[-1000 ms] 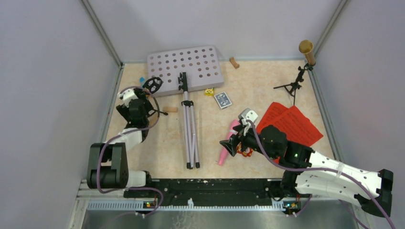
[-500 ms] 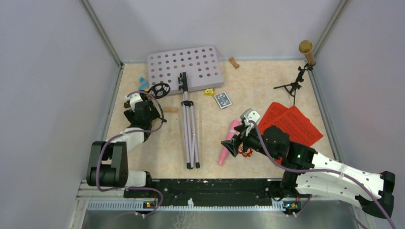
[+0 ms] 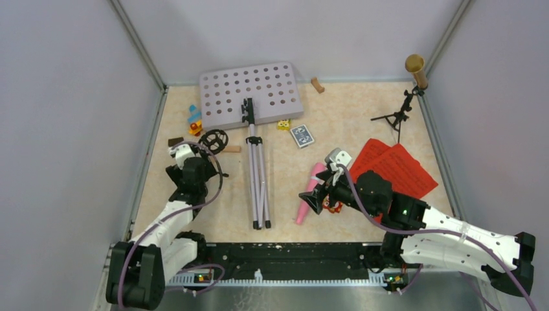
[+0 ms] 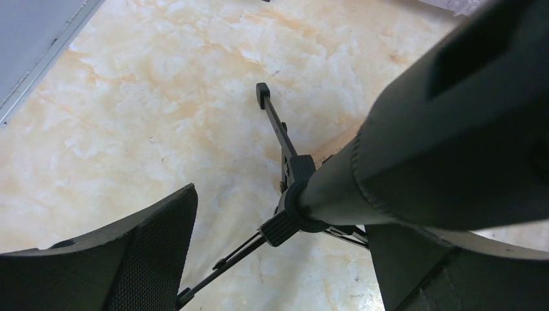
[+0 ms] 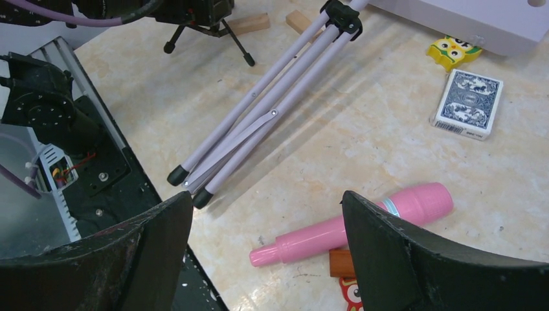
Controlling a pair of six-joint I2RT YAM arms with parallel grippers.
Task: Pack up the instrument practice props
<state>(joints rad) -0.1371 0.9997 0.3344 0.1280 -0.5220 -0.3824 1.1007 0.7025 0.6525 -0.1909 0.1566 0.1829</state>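
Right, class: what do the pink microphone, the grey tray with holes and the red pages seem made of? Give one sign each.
Pink microphone: probably plastic, smooth with a soft sheen. Grey tray: matte, cleanly punched holes; plastic or painted metal, unclear which. Red pages: likely paper, thin flat printed sheets.

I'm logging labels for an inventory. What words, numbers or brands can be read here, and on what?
No text can be read.
On the blue card deck: ornamental back pattern, and a white end strip with dark print, too small to read.
On the red sheet-music pages: dark printed lines, too small to read.
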